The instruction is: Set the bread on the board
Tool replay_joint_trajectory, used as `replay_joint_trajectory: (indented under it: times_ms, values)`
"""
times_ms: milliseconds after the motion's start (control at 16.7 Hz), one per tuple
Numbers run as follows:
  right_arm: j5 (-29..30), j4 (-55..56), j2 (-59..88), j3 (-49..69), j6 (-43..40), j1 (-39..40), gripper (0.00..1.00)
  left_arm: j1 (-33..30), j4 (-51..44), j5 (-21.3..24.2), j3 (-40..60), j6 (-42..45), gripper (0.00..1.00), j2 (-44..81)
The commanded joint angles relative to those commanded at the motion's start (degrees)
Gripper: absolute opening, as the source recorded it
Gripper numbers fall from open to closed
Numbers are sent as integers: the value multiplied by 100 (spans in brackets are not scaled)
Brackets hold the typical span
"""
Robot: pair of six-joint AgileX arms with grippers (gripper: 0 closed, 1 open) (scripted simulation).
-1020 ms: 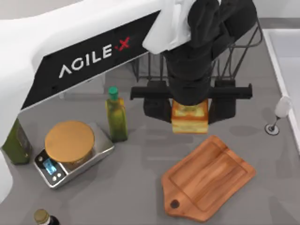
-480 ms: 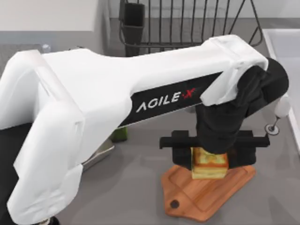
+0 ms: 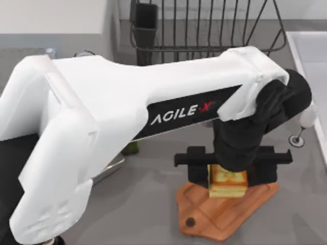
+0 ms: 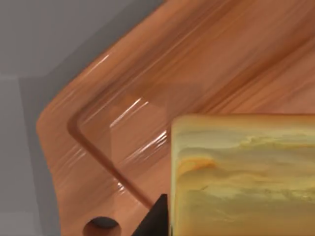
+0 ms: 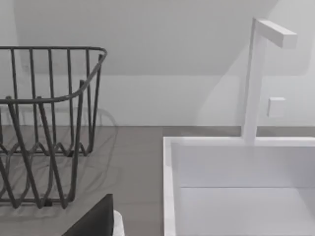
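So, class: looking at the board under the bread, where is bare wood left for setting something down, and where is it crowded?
Bare wood lies between the bread and the handle hole of the board, inside the groove. It is crowded at the board's far edge, where the left gripper holds the bread.

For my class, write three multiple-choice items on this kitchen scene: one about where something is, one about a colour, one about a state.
1. Where is the small golden-yellow chunk of bread?
A. over the reddish-brown wooden cutting board
B. inside the dark wire dish rack
C. in the white sink

2. What colour is the cutting board?
A. pale blue
B. reddish-brown
C. black

3. What is the left tool doing?
A. hanging open with nothing in it
B. lying flat on the counter
C. shut on the bread

Key: 1 A, the top view shows the bread above the board's top end. 2 B, the left wrist view shows warm reddish wood. 3 C, black fingers flank the bread on both sides.
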Motion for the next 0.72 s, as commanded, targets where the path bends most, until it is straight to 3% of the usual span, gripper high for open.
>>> replay_joint_trajectory:
  times_ms: [720]
  values:
    - [0,0,0,0,0,0,100,-26,587,-5,-452,15,0,152]
